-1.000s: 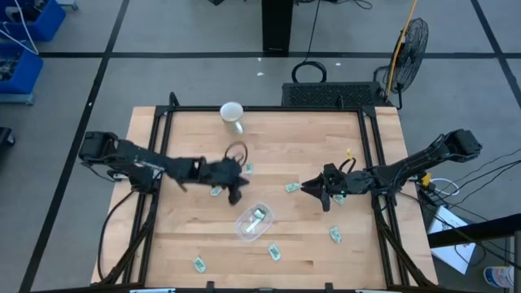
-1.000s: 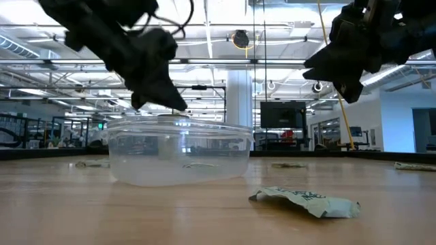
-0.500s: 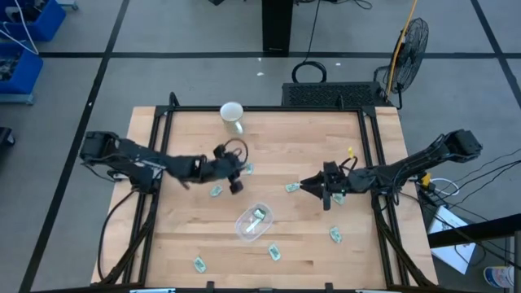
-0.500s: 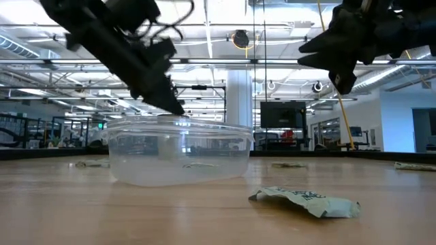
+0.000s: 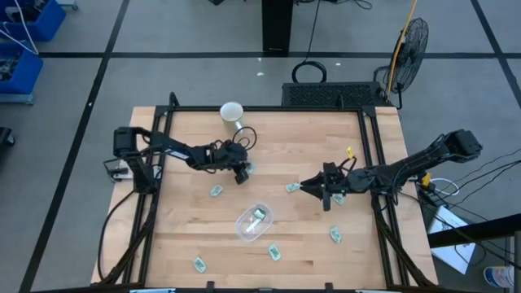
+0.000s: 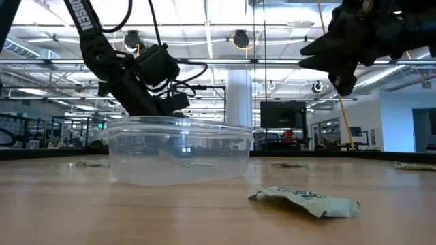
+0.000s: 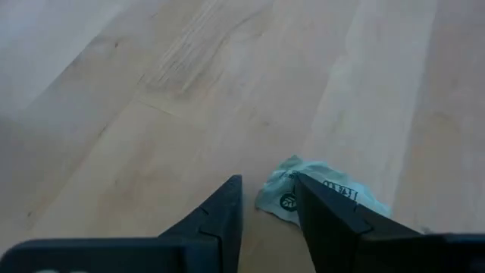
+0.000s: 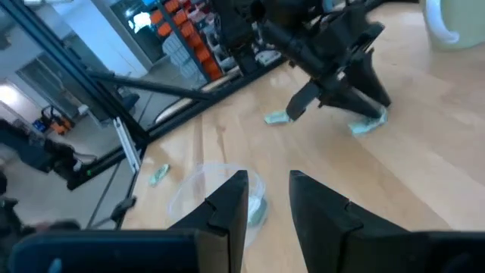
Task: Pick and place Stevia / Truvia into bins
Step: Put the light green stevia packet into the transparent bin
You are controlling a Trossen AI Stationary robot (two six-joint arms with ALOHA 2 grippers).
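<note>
Pale green and white Stevia sachets lie flat and scattered on the wooden table. One sachet (image 5: pixel 248 168) (image 7: pixel 322 193) lies right at my left gripper (image 5: pixel 242 174) (image 7: pixel 265 189), which is open and low over it; one fingertip stands in front of the sachet's edge. The see-through bowl (image 5: pixel 254 221) (image 6: pixel 180 153) stands nearer the front edge with a sachet (image 5: pixel 258 214) inside. My right gripper (image 5: pixel 312 188) (image 8: pixel 267 182) hangs open above the table, right of centre, beside a sachet (image 5: pixel 291 187). My left gripper comes down slanting over the crumpled sachet's edge (image 7: pixel 284 199), one finger on each side of that edge. I cannot tell whether a fingertip touches the paper. The sachet lies on the table.
A white mug (image 5: pixel 232 115) stands near the far edge. More sachets lie at the left of the bowl (image 5: pixel 216 191), near the front edge (image 5: pixel 199 264) (image 5: pixel 275 252) and at the right (image 5: pixel 335 234). A black frame borders the table (image 5: pixel 370 155).
My left gripper has drawn back from beside the bowl toward the table's far edge and come down over the sachet near the mug, and it has opened. The arm behind it has swung toward the far side.
</note>
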